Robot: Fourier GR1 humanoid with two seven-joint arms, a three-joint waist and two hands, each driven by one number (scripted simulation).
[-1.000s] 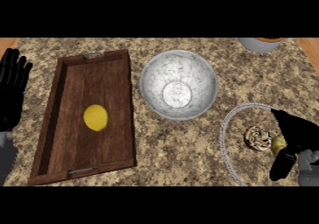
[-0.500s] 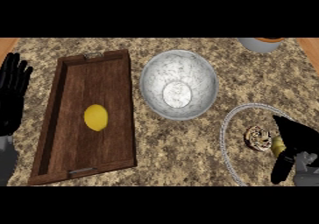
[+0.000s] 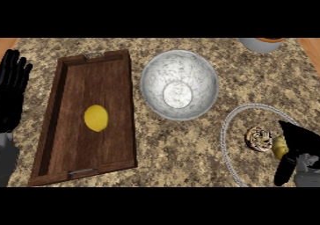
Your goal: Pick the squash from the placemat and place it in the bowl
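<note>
**Operator:** Where's the squash from the fingers?

**Spotter:** You've got the squash [image 3: 278, 147] on the placemat [image 3: 235, 115], tucked just under your right hand [image 3: 305, 140]. The fingers [image 3: 289, 129] lie straight over it and the thumb [image 3: 285, 173] stands apart on its near side, so nothing is pinched yet. Only a yellow sliver shows. Its long axis probably runs along the fingers, but I can't be sure.

**Operator:** Which hand is closer, and what has changed?

**Spotter:** Your right, by far. The left hand [image 3: 10, 96] rests open with its fingers spread, well away. Since a second ago the right fingers have slid slightly back over the squash. The bowl [image 3: 150, 70] lies beyond the fingertips, towards your left.
</note>
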